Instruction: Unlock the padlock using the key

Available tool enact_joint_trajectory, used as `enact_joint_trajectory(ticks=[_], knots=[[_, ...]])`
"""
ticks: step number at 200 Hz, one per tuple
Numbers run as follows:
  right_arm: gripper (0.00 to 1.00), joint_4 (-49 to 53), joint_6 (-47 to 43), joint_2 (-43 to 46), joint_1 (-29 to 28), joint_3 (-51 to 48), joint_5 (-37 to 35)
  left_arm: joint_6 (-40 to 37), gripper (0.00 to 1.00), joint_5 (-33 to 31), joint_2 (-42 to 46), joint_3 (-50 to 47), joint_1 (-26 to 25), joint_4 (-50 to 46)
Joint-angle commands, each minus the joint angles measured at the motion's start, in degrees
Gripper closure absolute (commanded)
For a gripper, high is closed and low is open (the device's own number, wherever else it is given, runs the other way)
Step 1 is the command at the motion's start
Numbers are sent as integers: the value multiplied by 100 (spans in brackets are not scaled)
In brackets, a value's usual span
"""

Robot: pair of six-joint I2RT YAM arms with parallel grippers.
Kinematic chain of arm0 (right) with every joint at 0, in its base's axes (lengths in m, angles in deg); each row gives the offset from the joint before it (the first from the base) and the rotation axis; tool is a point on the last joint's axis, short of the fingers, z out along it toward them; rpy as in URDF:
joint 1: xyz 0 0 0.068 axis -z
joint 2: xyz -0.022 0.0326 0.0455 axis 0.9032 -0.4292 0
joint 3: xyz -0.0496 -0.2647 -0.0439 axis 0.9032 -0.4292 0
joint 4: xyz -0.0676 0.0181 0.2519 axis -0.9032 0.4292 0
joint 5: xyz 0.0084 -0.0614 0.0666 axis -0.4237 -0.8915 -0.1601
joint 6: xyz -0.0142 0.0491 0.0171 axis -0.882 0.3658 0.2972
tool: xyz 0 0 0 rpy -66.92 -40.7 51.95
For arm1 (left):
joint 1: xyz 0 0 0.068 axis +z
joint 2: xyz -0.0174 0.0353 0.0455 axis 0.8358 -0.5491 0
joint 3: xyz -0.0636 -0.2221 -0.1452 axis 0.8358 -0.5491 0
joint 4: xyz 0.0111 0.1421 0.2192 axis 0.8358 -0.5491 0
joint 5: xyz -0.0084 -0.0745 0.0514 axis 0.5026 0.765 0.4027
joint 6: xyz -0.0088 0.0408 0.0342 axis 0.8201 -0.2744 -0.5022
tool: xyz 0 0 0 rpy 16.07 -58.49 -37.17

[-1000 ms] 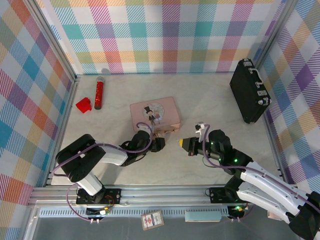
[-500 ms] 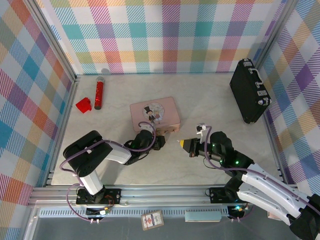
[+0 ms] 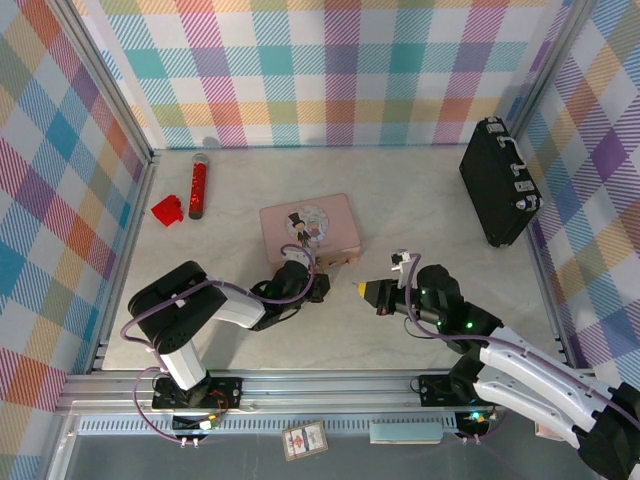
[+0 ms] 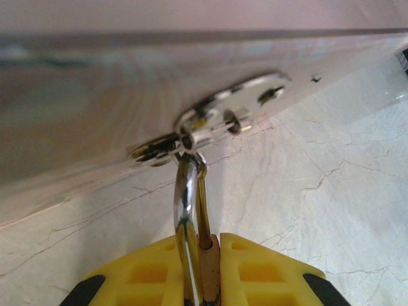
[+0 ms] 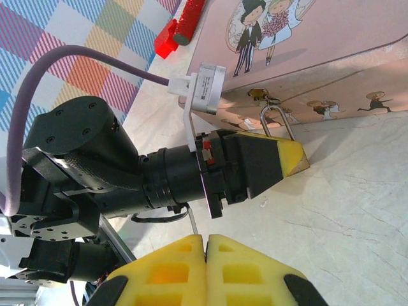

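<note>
- As the left wrist view shows, I read the left hand (image 4: 203, 268) clamped on the brass-gold padlock with a thin silver shackle (image 4: 185, 204).
- The shackle hangs through the silver hasp (image 4: 217, 124) on the pink rectangular tin (image 3: 330, 215).
- The right hand (image 5: 205, 245) is pressed together on the thin silvery-grey metal key (image 5: 191, 224), near the padlock but apart from it.

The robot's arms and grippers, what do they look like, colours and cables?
The left arm and right arm have rounded black joints and white links. A purple cable runs along each to a white block at the wrist. The left gripper and right gripper have yellow fingers with black trim. Green lights glow on the right arm.
</note>
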Motion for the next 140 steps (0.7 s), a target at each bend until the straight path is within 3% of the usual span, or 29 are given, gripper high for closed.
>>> enact_joint_trajectory(ticks=[1,54,103,140], knots=[[100,-221,194,-88,15,-69,12,-75,88,-97,257,-47,-76,-199],[100,-420,610,-313,91,-245,-42,-81,89,45,556,-29,-74,-424],[100,-711,1145,-822,692,-402,630,-106,91,133,943,120,-80,-968],[100,-1060,1493,-1253,727,-475,754,95,92,218,1156,293,-55,-1410]])
